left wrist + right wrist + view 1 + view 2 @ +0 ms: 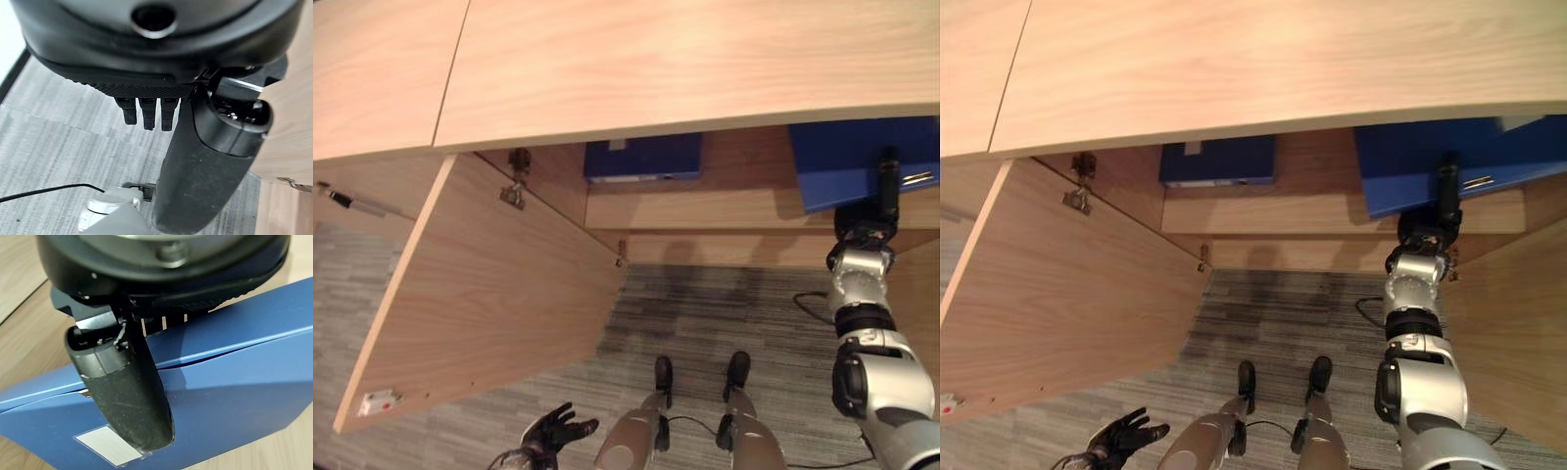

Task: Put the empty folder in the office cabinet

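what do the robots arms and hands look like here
Both arms are silver-grey with rounded segments split by black joint bands, clearest on the right arm. Each ends in a dark hand: the right hand is black with a thick, matte, finely textured thumb, the left hand is black with slim fingers. Close up, the left hand's palm edge has a dotted grip texture.

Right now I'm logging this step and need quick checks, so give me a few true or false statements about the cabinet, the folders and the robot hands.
1. The right robot hand grips a blue folder. True.
2. The cabinet door on the robot's left is closed. False: it stands swung open.
3. Another blue folder already lies on the cabinet shelf. True.
4. The left robot hand holds a folder. False: it hangs low over the carpet, fingers relaxed, holding nothing.
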Motion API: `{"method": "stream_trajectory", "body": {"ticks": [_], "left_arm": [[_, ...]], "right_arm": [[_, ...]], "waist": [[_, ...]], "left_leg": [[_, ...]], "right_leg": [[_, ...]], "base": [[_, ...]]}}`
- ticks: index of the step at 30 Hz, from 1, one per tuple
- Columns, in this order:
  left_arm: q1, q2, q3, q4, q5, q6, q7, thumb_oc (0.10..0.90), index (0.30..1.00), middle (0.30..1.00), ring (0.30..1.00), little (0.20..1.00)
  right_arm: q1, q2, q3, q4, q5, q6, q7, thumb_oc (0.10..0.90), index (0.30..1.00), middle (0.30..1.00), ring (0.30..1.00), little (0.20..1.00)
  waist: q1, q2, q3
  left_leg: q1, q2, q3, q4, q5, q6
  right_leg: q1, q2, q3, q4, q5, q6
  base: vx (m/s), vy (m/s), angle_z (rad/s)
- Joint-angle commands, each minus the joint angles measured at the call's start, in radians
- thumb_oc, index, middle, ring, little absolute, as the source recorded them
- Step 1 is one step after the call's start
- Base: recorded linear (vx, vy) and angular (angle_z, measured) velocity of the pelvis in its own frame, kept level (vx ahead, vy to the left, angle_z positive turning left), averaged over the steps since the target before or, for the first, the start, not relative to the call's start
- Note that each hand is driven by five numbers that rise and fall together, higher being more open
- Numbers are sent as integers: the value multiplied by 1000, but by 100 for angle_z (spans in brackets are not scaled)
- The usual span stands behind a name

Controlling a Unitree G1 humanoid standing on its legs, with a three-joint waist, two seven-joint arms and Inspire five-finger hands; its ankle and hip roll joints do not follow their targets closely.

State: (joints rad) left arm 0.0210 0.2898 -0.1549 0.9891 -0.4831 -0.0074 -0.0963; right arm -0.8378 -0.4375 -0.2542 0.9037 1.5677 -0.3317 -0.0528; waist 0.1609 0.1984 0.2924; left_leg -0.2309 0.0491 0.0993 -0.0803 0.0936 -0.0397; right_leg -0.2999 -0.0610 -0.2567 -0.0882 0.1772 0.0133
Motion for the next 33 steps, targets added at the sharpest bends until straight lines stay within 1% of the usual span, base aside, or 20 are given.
{"method": "stream_trajectory", "body": {"ticks": [1, 5, 8, 9, 10, 13, 14, 15, 17, 18, 19, 20, 21, 22, 25, 26, 30, 31, 32, 33], "left_arm": [[2, 94, -49, 47, 38, -19, 34, 800, 900, 900, 900, 900], [-1, 115, -79, 4, 75, -22, 41, 800, 900, 900, 900, 900], [-3, 125, -85, -4, 88, -22, 47, 800, 900, 900, 900, 900], [-4, 128, -84, -1, 90, -23, 53, 800, 900, 900, 900, 900], [-12, 130, -76, 6, 76, -28, 72, 800, 900, 900, 900, 900], [-22, 125, -75, 8, 61, -32, 81, 800, 900, 900, 900, 900], [-22, 125, -82, 8, 60, -35, 83, 800, 900, 900, 900, 900], [-24, 123, -90, 11, 58, -39, 85, 800, 900, 900, 900, 900], [-23, 122, -117, -8, 68, -37, 75, 800, 900, 900, 900, 900], [-23, 128, -137, -30, 73, -36, 64, 800, 900, 900, 900, 900], [-21, 128, -139, -33, 73, -35, 64, 800, 900, 900, 900, 900], [-20, 134, -147, -39, 73, -33, 60, 800, 900, 900, 900, 900], [-19, 134, -148, -40, 73, -33, 60, 800, 900, 900, 900, 900], [-19, 139, -150, -38, 73, -31, 59, 800, 900, 900, 900, 900], [-19, 156, -141, -27, 63, -27, 44, 800, 900, 900, 900, 900], [-19, 155, -141, -27, 62, -27, 43, 800, 900, 900, 900, 900], [-8, 176, -148, -63, 65, -28, 16, 800, 900, 900, 900, 900], [-7, 176, -147, -64, 65, -27, 15, 800, 900, 900, 900, 900], [-3, 187, -153, -75, 71, -29, 5, 800, 900, 900, 900, 900], [-2, 186, -153, -76, 71, -28, 5, 800, 900, 900, 900, 900]], "right_arm": [[-120, -40, -40, -57, 11, -133, 74, 400, 300, 300, 300, 300], [-142, -48, -74, -85, 18, -190, 35, 400, 300, 300, 300, 300], [-148, -58, -63, -78, 6, -186, 11, 400, 300, 300, 300, 300], [-154, -73, -52, -61, -4, -181, 1, 400, 300, 300, 300, 300], [-174, -110, -35, -17, -28, -161, -25, 400, 300, 300, 300, 300], [-199, -145, -29, 20, -32, -147, -33, 400, 300, 300, 300, 300], [-209, -154, -22, 24, -31, -145, -35, 775, 862, 862, 862, 862], [-224, -177, -3, 57, -27, -132, -46, 800, 900, 900, 900, 900], [-245, -197, 9, 94, -50, -106, -65, 800, 900, 900, 900, 900], [-246, -212, 23, 107, -55, -78, -61, 800, 900, 900, 900, 900], [-246, -216, 23, 112, -53, -75, -58, 800, 900, 900, 900, 900], [-243, -225, 36, 134, -56, -48, -48, 800, 900, 900, 900, 900], [-244, -228, 36, 139, -53, -45, -44, 800, 900, 900, 900, 900], [-241, -234, 50, 154, -55, -27, -36, 800, 900, 900, 900, 900], [-246, -274, 146, 256, -121, 101, 17, 800, 900, 900, 900, 900], [-247, -275, 147, 259, -121, 103, 19, 800, 900, 900, 900, 900], [-254, -267, 203, 267, -131, 165, 86, 800, 900, 900, 900, 900], [-254, -267, 204, 268, -131, 166, 87, 800, 900, 900, 900, 900], [-259, -271, 244, 270, -164, 195, 101, 800, 900, 900, 900, 900], [-261, -272, 245, 273, -165, 197, 102, 800, 900, 900, 900, 900]], "waist": [[-3, -49, -66], [5, -38, -53], [7, -36, -45], [9, -37, -43], [16, -39, -33], [22, -36, -25], [26, -36, -19], [29, -34, -12], [34, -28, -4], [36, -24, -4], [38, -21, 1], [39, -19, -2], [41, -15, 4], [39, -17, 0], [40, -12, 8], [39, -11, 9], [45, -11, 12], [44, -10, 13], [48, -12, 13], [47, -11, 14]], "left_leg": [[0, -20, 40, -7, -26, -30], [-6, -26, 24, -7, -21, -35], [-13, -28, 18, -7, -18, -38], [-15, -28, 15, -7, -17, -39], [-25, -29, 9, -7, -14, -40], [-36, -29, 1, -7, -10, -41], [-40, -29, -2, -7, -7, -43], [-46, -29, -6, -7, -5, -44], [-51, -29, -10, -7, -5, -47], [-49, -31, -20, -7, -19, -54], [-56, -31, -13, -7, -3, -50], [-49, -32, -24, -7, -21, -56], [-57, -31, -17, -7, -3, -51], [-49, -32, -25, -7, -20, -57], [-37, -30, -22, -7, -21, -60], [-37, -30, -22, -7, -21, -61], [-27, -28, -22, -7, -21, -62], [-27, -28, -22, -7, -21, -62], [-25, -26, -19, -7, -21, -64], [-24, -26, -19, -7, -21, -64]], "right_leg": [[40, -29, -31, 107, -210, 67], [12, -40, -44, 163, -237, 61], [-1, -44, -51, 185, -249, 59], [-6, -46, -54, 192, -252, 58], [-19, -47, -63, 204, -255, 58], [-35, -51, -71, 221, -262, 56], [-41, -52, -76, 229, -265, 56], [-51, -55, -79, 244, -271, 54], [-61, -63, -88, 263, -281, 52], [-60, -66, -83, 271, -303, 56], [-68, -69, -100, 275, -285, 51], [-58, -68, -90, 278, -311, 56], [-66, -71, -107, 280, -290, 50], [-56, -68, -93, 280, -313, 55], [-47, -65, -97, 280, -316, 52], [-46, -64, -97, 279, -316, 51], [-36, -62, -101, 273, -313, 51], [-35, -61, -101, 273, -313, 51], [-32, -60, -103, 271, -313, 51], [-32, -60, -103, 270, -313, 51]], "base": [[3, -8, 6], [1, -8, 9], [-7, -2, 16], [-30, -31, 6], [-23, -28, 10], [-21, -35, 18], [-19, -26, 16], [-23, -32, 10], [30, -34, 12], [0, -20, 14], [92, -51, 14], [-76, 5, 5], [96, -48, 6], [0, -24, 7], [26, -37, 13], [-1, -26, 6], [0, -17, -1], [0, 0, 0], [0, 0, 0], [-24, -40, 2]]}}
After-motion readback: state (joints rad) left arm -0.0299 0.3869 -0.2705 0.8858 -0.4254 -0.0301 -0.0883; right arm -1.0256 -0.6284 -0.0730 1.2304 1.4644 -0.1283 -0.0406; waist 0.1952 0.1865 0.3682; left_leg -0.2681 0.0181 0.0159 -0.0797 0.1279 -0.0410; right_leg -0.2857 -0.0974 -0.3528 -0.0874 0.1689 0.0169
